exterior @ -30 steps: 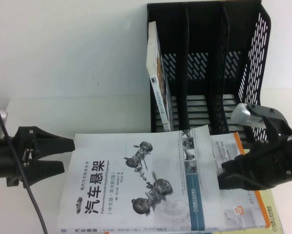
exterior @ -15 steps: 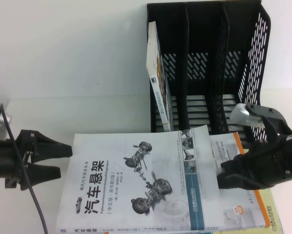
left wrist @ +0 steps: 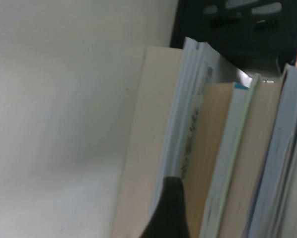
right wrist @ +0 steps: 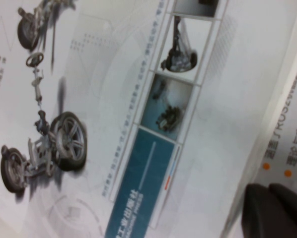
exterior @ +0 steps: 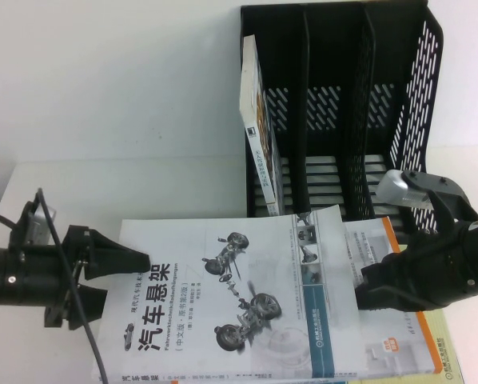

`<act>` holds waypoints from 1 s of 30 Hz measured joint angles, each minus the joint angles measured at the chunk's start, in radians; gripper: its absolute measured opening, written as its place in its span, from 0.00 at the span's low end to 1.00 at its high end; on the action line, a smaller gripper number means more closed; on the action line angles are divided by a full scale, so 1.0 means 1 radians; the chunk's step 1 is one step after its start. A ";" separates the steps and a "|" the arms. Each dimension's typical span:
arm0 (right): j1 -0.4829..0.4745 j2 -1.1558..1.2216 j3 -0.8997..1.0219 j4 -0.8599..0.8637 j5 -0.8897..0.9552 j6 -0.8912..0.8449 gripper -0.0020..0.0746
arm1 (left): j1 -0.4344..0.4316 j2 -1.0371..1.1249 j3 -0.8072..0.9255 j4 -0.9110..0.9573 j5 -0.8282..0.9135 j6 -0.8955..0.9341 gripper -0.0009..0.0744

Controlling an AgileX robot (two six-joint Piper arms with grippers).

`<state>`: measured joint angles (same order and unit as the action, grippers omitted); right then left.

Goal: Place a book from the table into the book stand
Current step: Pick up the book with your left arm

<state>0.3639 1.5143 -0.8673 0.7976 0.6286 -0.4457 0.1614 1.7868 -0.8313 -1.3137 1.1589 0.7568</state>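
Note:
The book, white-grey with bold black title and wheel drawings, lies on top of a stack at the table's front. My left gripper is open at the book's left edge, its upper finger over the cover. In the left wrist view one dark finger sits against the stacked book edges. My right gripper is shut at the book's right edge, resting on the ROS2 book. Its closed fingertips lie beside the cover. The black book stand stands behind.
A thin white book stands upright in the stand's left slot; the two other slots hold nothing. A yellow-green book pokes out under the stack at the front right. The left gripper's cable trails toward the front edge.
My left gripper has moved right, toward the book; its upper finger now reaches over the book's left edge. The right gripper and the book have not moved.

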 joint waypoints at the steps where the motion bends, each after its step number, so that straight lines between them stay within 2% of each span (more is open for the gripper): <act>1: 0.000 0.000 0.000 0.000 0.000 0.000 0.02 | -0.009 0.000 0.002 -0.006 0.000 0.000 0.79; 13: 0.000 0.008 0.000 0.025 -0.020 -0.028 0.02 | -0.140 0.000 0.003 -0.025 0.000 0.000 0.77; 16: 0.000 0.022 -0.002 0.036 -0.020 -0.029 0.02 | -0.145 0.000 0.003 -0.025 -0.002 0.000 0.70; 21: -0.002 0.035 -0.005 0.043 -0.012 -0.029 0.02 | -0.143 -0.020 0.003 -0.017 0.005 0.000 0.42; 30: -0.002 0.027 -0.009 0.016 -0.010 -0.038 0.02 | -0.145 -0.114 -0.044 0.073 -0.017 -0.051 0.42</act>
<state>0.3619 1.5412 -0.8761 0.8137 0.6186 -0.4839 0.0164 1.6728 -0.8754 -1.2407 1.1421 0.7058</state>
